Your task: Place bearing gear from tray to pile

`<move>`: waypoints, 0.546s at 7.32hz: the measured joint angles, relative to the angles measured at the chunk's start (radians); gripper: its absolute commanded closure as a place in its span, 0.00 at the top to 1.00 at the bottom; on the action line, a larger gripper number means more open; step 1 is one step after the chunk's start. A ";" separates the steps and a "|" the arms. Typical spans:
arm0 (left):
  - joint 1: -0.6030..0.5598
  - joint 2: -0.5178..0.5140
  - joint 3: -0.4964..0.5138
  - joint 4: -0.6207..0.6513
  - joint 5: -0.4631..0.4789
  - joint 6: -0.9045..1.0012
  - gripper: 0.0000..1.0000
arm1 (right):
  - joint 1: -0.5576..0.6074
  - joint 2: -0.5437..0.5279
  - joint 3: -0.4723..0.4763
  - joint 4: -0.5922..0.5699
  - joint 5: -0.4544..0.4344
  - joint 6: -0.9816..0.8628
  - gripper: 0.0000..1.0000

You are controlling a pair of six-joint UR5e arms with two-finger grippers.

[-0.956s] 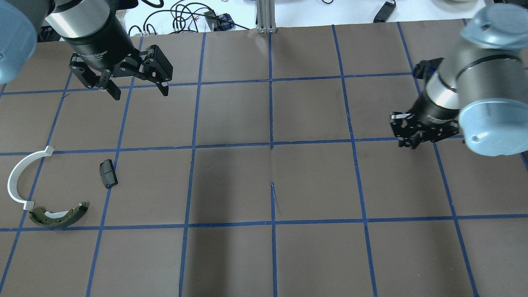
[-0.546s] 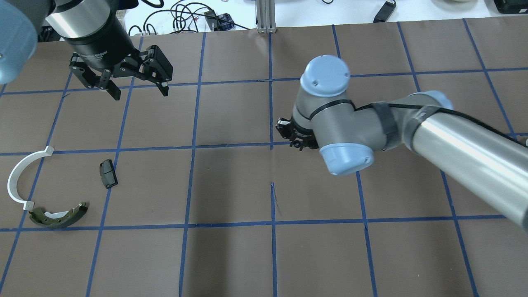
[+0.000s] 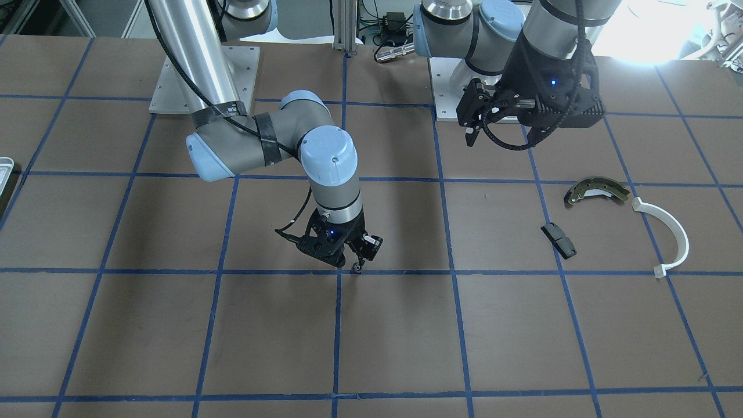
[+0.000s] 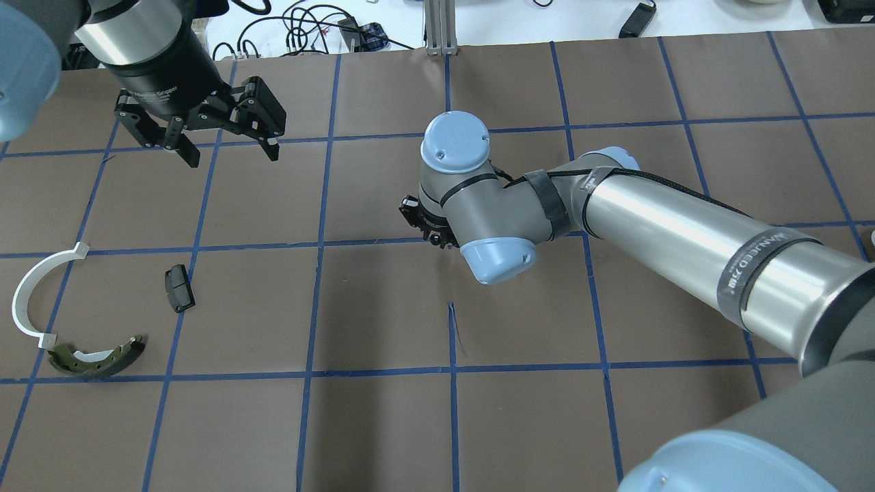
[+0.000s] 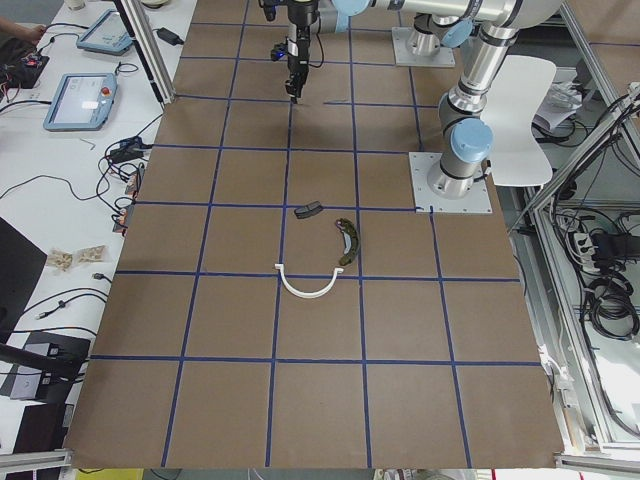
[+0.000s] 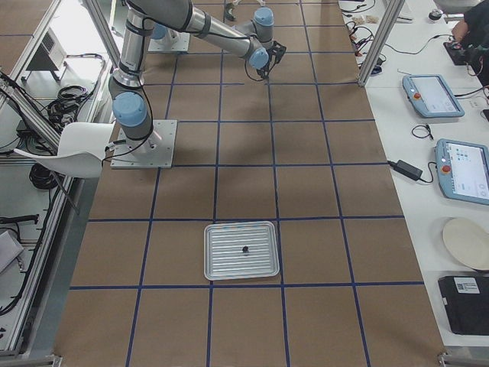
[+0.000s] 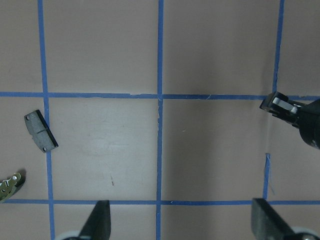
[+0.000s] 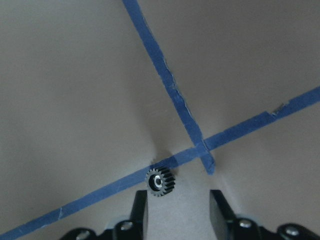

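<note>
Gear [image 8: 160, 182] is being recorded as a small dark toothed wheel with a bright ring round its central bore, its flat face turned to the right wrist camera. It is being shown over a blue tape line [image 8: 165, 75], just beside a tape crossing near the middle of the table [image 4: 383, 437]. The right gripper [image 8: 178, 200] is being held directly above it, jaws narrowed to a gap somewhat wider than the gear. The gear is being seen just off the tip of one finger [image 8: 139, 207]. It is not being gripped and is lying on the paper.

The left gripper [image 4: 232, 156] is being held spread wide and empty, above the far left part of the table.

The pile [image 4: 180, 288] is being noted well apart from the gear, on the robot's left. Its parts are a black pad [image 7: 41, 131], a rusty curved brake shoe [image 4: 113, 362] and a white half-ring [image 4: 19, 301].

The tray [image 6: 260, 264] is being noted at the table's opposite end, with one small dark item in it, too small to identify.
</note>
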 measured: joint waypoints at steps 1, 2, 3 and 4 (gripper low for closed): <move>0.000 -0.006 0.001 0.000 0.001 -0.002 1.00 | -0.021 -0.033 -0.006 0.055 -0.005 -0.057 0.99; -0.001 -0.019 0.005 0.000 0.002 -0.006 1.00 | -0.066 -0.090 -0.007 0.129 -0.008 -0.137 0.97; -0.009 -0.034 0.008 0.010 0.000 -0.020 1.00 | -0.131 -0.159 -0.004 0.217 -0.009 -0.232 0.96; -0.036 -0.060 0.007 0.053 -0.002 -0.060 1.00 | -0.213 -0.233 -0.001 0.316 -0.015 -0.363 0.96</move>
